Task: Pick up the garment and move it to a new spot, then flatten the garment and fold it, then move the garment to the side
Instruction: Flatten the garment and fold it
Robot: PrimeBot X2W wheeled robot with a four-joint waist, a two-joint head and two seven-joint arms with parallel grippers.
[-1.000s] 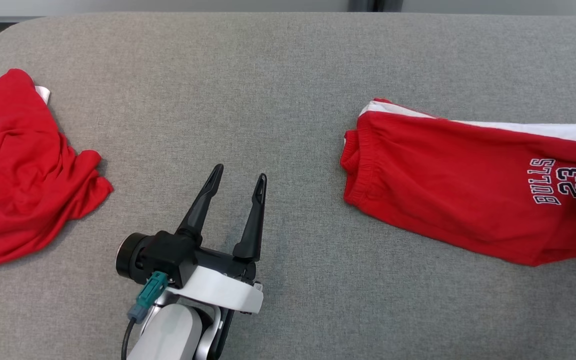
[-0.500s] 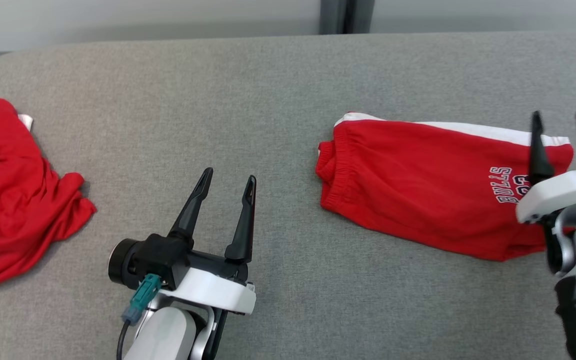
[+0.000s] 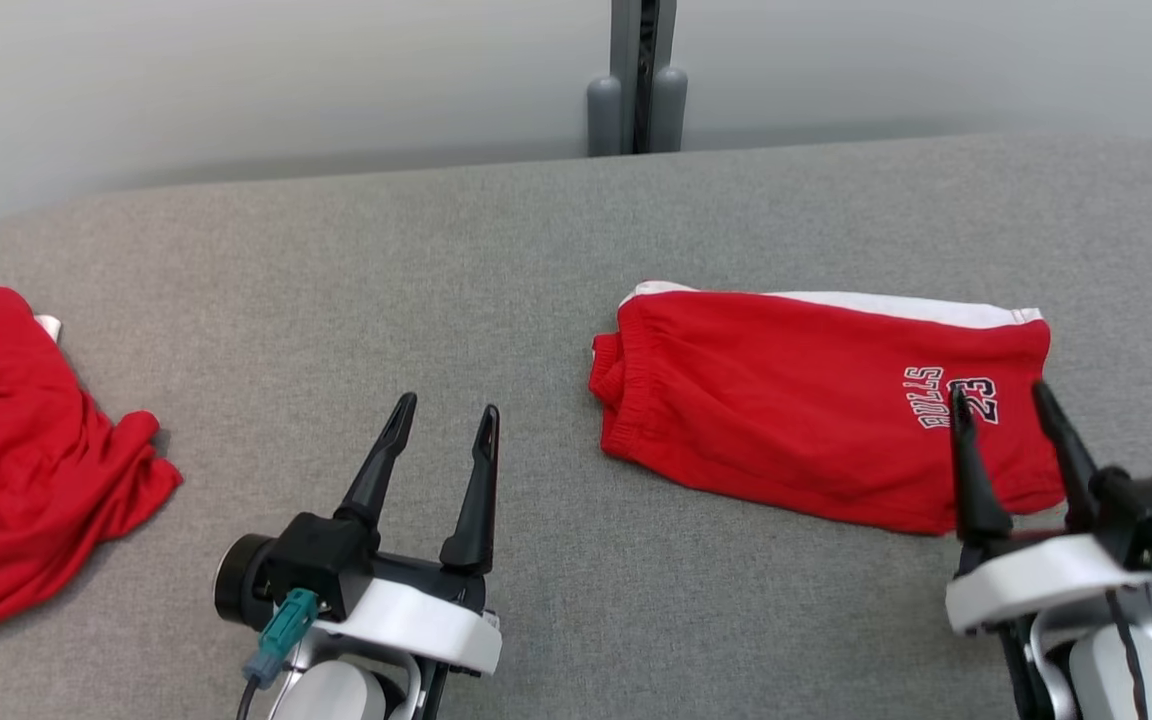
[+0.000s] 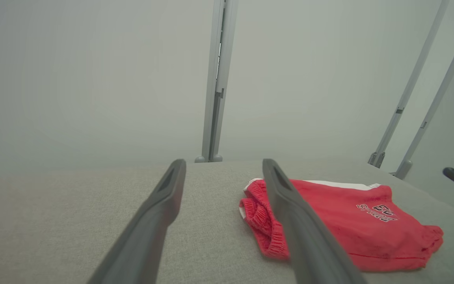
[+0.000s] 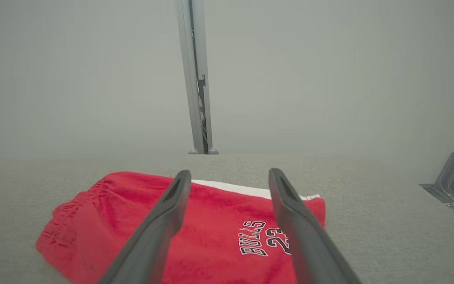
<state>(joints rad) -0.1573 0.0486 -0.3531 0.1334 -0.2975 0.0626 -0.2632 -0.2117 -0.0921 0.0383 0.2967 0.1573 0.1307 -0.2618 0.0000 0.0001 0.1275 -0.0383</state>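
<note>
The right gripper (image 5: 229, 173), its two dark fingers spread apart, hangs over the near part of red shorts (image 5: 211, 221) lying on a grey table (image 5: 369, 221), a grey post (image 5: 197, 79) beyond its far edge.

Dark fingers (image 3: 477, 480), white wrists (image 3: 416, 625), likely plugs (image 3: 281, 620).

The head view gives me soft, even light. The worktop (image 3: 536, 250) is bright with no glare, and the shirt (image 3: 16, 450) drops only a thin shadow along its 3 to 5 o'clock edge. Focus is crisp there.

Both wrist views look milky and low in contrast, the wall (image 4: 93, 79) washed flat grey-green. The left tool (image 4: 223, 162) and right tool (image 5: 229, 172) blur up close, yet the lettering on the shorts (image 5: 211, 236) reads clean. I can't tell whether the lens bends the slanted posts (image 4: 412, 86) at 3 o'clock.
</note>
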